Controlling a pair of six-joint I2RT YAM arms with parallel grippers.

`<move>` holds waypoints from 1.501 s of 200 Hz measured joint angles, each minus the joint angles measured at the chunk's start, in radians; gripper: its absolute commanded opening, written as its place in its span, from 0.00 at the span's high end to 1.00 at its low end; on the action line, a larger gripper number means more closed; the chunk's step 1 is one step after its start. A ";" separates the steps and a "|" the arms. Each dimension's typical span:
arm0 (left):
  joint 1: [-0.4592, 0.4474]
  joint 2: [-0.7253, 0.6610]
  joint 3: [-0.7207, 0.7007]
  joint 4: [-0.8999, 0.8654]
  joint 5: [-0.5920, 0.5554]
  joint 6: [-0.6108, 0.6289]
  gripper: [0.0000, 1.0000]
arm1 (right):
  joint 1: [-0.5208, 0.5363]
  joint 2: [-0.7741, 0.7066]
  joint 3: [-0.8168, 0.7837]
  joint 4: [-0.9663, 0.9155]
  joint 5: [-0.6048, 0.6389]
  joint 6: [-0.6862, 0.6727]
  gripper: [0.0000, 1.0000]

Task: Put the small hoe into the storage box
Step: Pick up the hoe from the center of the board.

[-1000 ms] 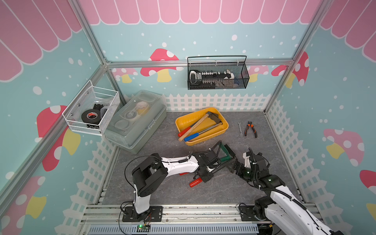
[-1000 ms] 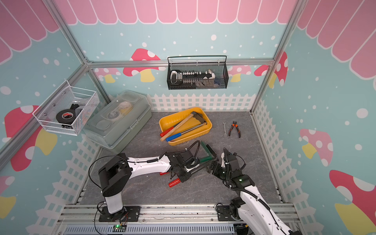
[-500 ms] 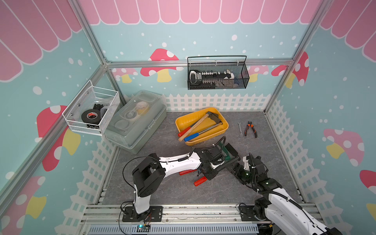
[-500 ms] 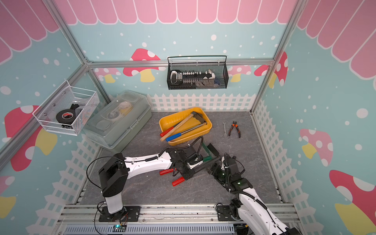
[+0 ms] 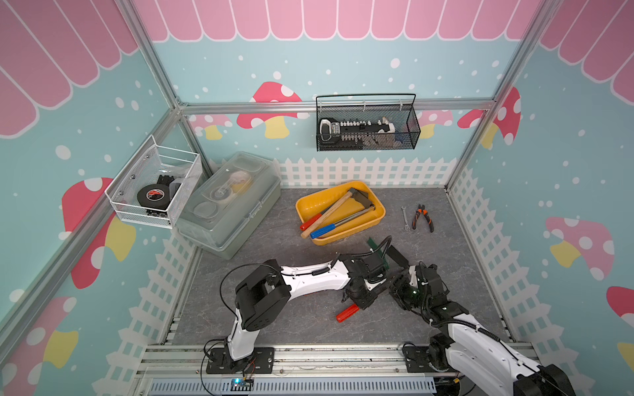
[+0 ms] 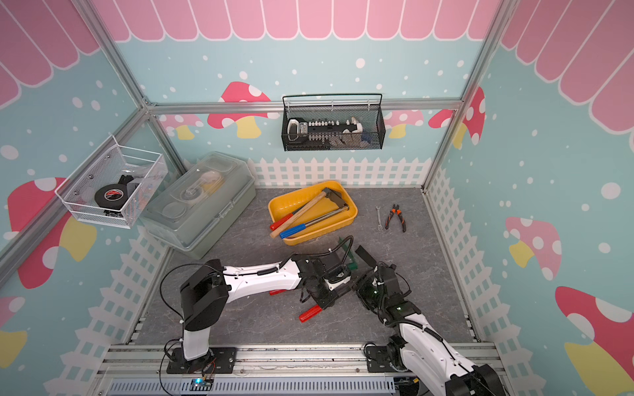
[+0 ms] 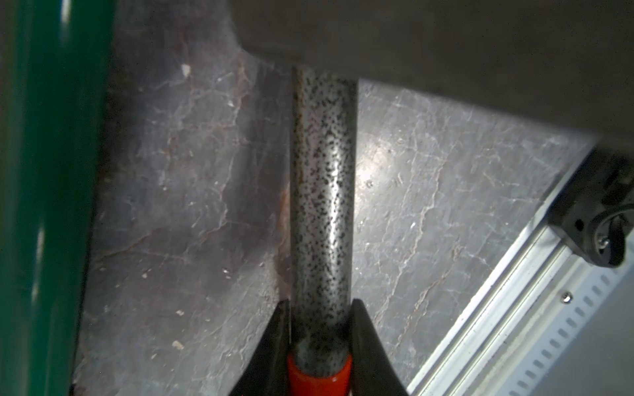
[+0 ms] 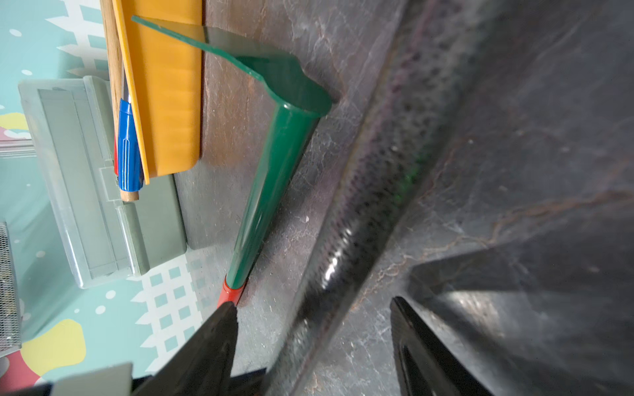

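The small hoe has a speckled grey shaft (image 7: 322, 192), a red grip (image 5: 347, 313) and a dark blade (image 5: 398, 255). It lies slantwise low over the floor, in front of the storage box (image 5: 353, 232), a yellow tray holding a wooden-handled tool and a blue-handled tool. My left gripper (image 5: 360, 298) (image 7: 319, 305) is shut on the shaft just above the red grip. My right gripper (image 5: 394, 286) (image 8: 312, 305) is open. Its fingers straddle the shaft (image 8: 360, 205) nearer the blade, with a gap on each side.
A green tool (image 8: 274, 178) (image 5: 375, 245) with a red grip lies on the floor beside the hoe, its blade close to the tray's wall. A grey lidded box (image 5: 233, 202) stands back left. A wrench (image 5: 405, 219) and pliers (image 5: 422, 217) lie to the right.
The left gripper has carried the hoe forward and rightward, swinging its red grip toward the front rail. The right gripper has moved in over the shaft and its jaws have narrowed.
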 measured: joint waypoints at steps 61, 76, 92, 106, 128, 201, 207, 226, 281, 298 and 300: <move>-0.020 0.003 0.006 0.003 0.008 -0.024 1.00 | 0.000 -0.006 -0.035 0.057 0.019 0.061 0.43; -0.022 0.003 0.006 0.006 0.011 -0.028 1.00 | 0.000 -0.005 -0.036 0.067 0.024 0.070 0.46; -0.024 0.003 0.006 0.008 0.013 -0.029 1.00 | 0.000 0.005 -0.039 0.081 0.029 0.083 0.48; -0.026 0.003 0.008 0.009 0.015 -0.029 1.00 | 0.000 0.013 -0.051 0.098 0.031 0.093 0.51; -0.032 0.003 0.014 0.011 0.020 -0.029 1.00 | 0.000 0.014 -0.067 0.111 0.044 0.105 0.54; -0.039 0.006 0.016 0.023 0.038 -0.031 1.00 | -0.002 0.011 -0.077 0.108 0.074 0.146 0.74; -0.042 0.009 0.016 0.026 0.039 -0.033 1.00 | -0.004 0.008 -0.077 0.110 0.073 0.153 0.75; -0.048 0.021 0.016 0.034 0.040 -0.037 1.00 | -0.005 -0.010 -0.077 0.106 0.076 0.170 0.81; -0.050 0.027 0.020 0.061 0.043 -0.036 0.90 | -0.005 -0.165 -0.080 -0.017 0.140 0.174 0.95; -0.050 0.031 0.026 0.069 0.045 -0.036 0.80 | -0.004 -0.222 -0.082 -0.063 0.166 0.176 0.96; -0.050 0.032 0.027 0.070 0.046 -0.036 0.79 | -0.004 -0.228 -0.082 -0.069 0.169 0.177 0.96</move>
